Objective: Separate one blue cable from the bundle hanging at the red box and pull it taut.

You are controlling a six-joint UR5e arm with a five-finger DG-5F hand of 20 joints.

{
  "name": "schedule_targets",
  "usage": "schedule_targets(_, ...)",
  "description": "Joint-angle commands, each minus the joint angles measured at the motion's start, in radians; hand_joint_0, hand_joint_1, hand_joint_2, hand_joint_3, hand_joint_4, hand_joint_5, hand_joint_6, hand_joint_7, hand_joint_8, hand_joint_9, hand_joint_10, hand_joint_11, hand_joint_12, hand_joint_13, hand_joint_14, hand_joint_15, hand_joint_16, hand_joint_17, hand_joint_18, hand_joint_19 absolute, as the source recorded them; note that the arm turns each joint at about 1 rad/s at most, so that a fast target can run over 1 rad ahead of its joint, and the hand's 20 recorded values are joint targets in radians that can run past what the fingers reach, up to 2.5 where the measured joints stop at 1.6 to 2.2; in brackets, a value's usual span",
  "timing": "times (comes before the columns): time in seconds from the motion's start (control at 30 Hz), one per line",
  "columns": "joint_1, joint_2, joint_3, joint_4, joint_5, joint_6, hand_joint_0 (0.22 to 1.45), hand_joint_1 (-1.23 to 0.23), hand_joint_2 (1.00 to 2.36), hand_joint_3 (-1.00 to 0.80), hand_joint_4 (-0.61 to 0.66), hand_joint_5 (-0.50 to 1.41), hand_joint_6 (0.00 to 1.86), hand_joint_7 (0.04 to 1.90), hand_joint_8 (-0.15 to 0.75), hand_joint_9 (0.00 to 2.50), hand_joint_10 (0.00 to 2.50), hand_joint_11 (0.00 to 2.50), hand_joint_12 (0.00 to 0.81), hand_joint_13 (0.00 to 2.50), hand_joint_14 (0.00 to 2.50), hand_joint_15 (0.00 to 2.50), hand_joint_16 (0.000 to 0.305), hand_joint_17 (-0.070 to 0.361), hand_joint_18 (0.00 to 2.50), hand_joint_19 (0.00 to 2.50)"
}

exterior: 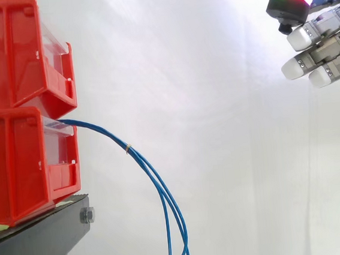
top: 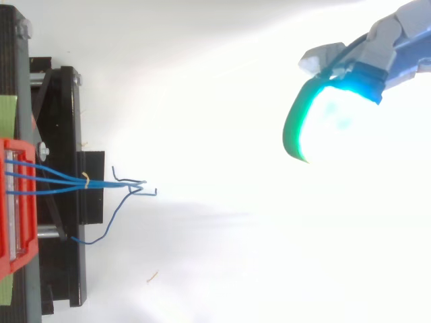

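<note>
Thin blue cables (exterior: 153,171) come out of the lower red box (exterior: 23,163) as a bundle, tied with a small yellow band (exterior: 128,148), and arc down past the picture's lower edge. From above, the cables (top: 60,180) fan out of the red box (top: 17,202) and their loose ends (top: 138,185) spread beyond the band (top: 86,178). My hand (exterior: 321,40) hangs high at the right, far from the cables, its fingers straight and pointing left, holding nothing. In the top view the hand (top: 384,54) sits at the upper right with a glowing cyan pad.
A second red box (exterior: 18,51) is stacked on the lower one. Both rest on a black stand (exterior: 42,236) with a bolt at its front edge. A white curtain lies behind, with open space between the cables and the hand.
</note>
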State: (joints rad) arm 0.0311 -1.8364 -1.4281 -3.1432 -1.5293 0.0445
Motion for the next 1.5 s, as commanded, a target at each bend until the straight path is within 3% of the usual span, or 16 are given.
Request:
schedule_targets(0.0,0.000,-0.001,0.000,0.000,0.000,0.000,0.41,-0.52,1.00,-0.50,0.18,-0.24,0.50,0.75,0.281,0.40,0.00,0.19,0.362,0.21,0.00,0.05,0.052,0.116,0.04,0.02)
schedule_targets(0.4,0.006,-0.001,0.000,0.000,0.011,-0.032,0.42,-0.54,1.00,-0.50,0.18,-0.24,0.50,0.76,0.276,0.40,0.00,0.18,0.358,0.22,0.00,0.05,0.050,0.113,0.04,0.02)
schedule_targets(0.53,0.015,-0.012,0.000,0.018,0.058,-0.074,0.42,-0.54,1.00,-0.50,0.18,-0.24,0.50,0.75,0.275,0.40,0.00,0.18,0.357,0.22,0.00,0.05,0.050,0.113,0.04,0.03)
schedule_targets(0.57,0.023,-0.020,0.000,0.035,0.092,-0.091,0.42,-0.54,1.00,-0.50,0.18,-0.24,0.50,0.75,0.275,0.40,0.00,0.18,0.356,0.22,0.00,0.05,0.050,0.112,0.04,0.02)
schedule_targets(0.67,0.033,-0.035,0.000,0.075,0.115,-0.100,0.42,-0.54,1.00,-0.50,0.18,-0.24,0.50,0.75,0.275,0.40,0.00,0.17,0.356,0.22,0.00,0.05,0.050,0.112,0.04,0.02)
schedule_targets(0.7,0.039,-0.058,0.000,0.112,0.123,-0.103,0.42,-0.54,1.00,-0.50,0.18,-0.24,0.50,0.76,0.275,0.40,0.00,0.18,0.356,0.22,0.00,0.05,0.050,0.112,0.04,0.01)
schedule_targets(0.83,0.049,-0.109,0.000,0.150,0.129,-0.103,0.43,-0.55,1.00,-0.50,0.18,-0.24,0.50,0.75,0.277,0.40,0.00,0.19,0.355,0.22,0.00,0.06,0.049,0.111,0.04,0.02)
schedule_targets(0.97,0.055,-0.132,0.000,0.173,0.136,-0.104,0.43,-0.57,1.00,-0.50,0.18,-0.24,0.50,0.75,0.276,0.41,0.00,0.18,0.354,0.23,0.00,0.05,0.047,0.106,0.05,0.00)
schedule_targets(1.1,0.070,-0.144,0.000,0.224,0.179,-0.114,0.43,-0.62,1.00,-0.50,0.18,-0.24,0.50,0.75,0.277,0.41,0.00,0.19,0.354,0.24,0.00,0.05,0.046,0.104,0.05,0.00)
schedule_targets(1.37,0.093,-0.162,0.000,0.230,0.271,-0.204,0.44,-0.67,1.00,-0.50,0.18,-0.23,0.50,0.75,0.275,0.43,0.01,0.20,0.348,0.26,0.00,0.05,0.043,0.097,0.07,0.00)
schedule_targets(1.47,0.096,-0.184,0.000,0.230,0.284,-0.209,0.44,-0.67,1.00,-0.50,0.18,-0.23,0.50,0.75,0.276,0.44,0.00,0.20,0.347,0.26,0.00,0.05,0.043,0.097,0.08,0.00)
